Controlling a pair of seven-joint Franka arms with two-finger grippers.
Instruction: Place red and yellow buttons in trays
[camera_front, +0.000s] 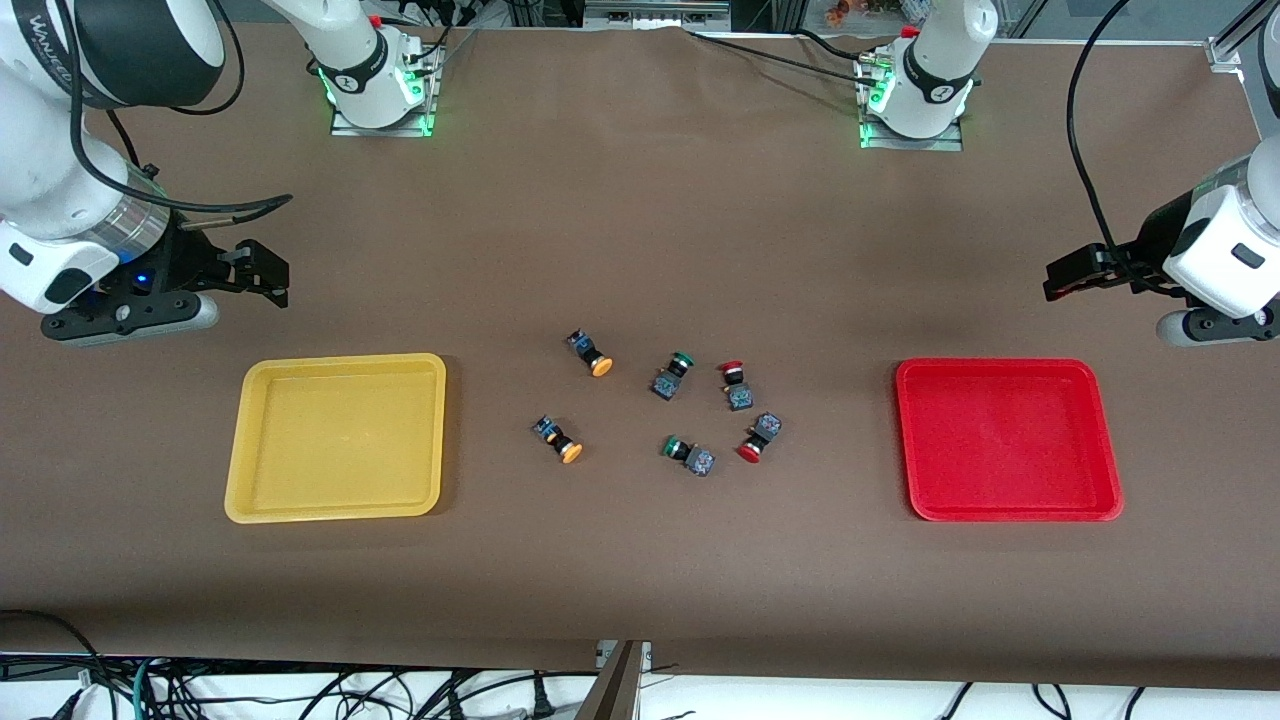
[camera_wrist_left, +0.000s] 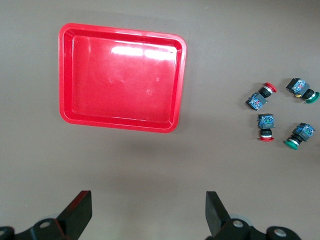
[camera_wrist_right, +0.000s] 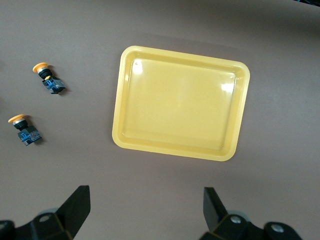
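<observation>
Tools: left tool (camera_wrist_left: 146, 212) and right tool (camera_wrist_right: 145, 210) gape wide, empty, above bare table, seemingly waiting.

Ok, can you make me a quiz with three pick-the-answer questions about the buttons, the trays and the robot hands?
1. Where are the yellow buttons?
A. In the yellow tray
B. On the table, between the yellow tray and the green buttons
C. In the red tray

2. How many green buttons lie on the table?
A. One
B. Two
C. Four

3. What are the left gripper and the right gripper doing?
A. Both open, holding nothing
B. Both shut on buttons
C. One holds a tray

Answers:
1 B: the yellow tray and red tray hold nothing.
2 B: green buttons lie among the red buttons.
3 A: the left gripper and right gripper have their fingers spread, each over bare table by a tray.
</observation>
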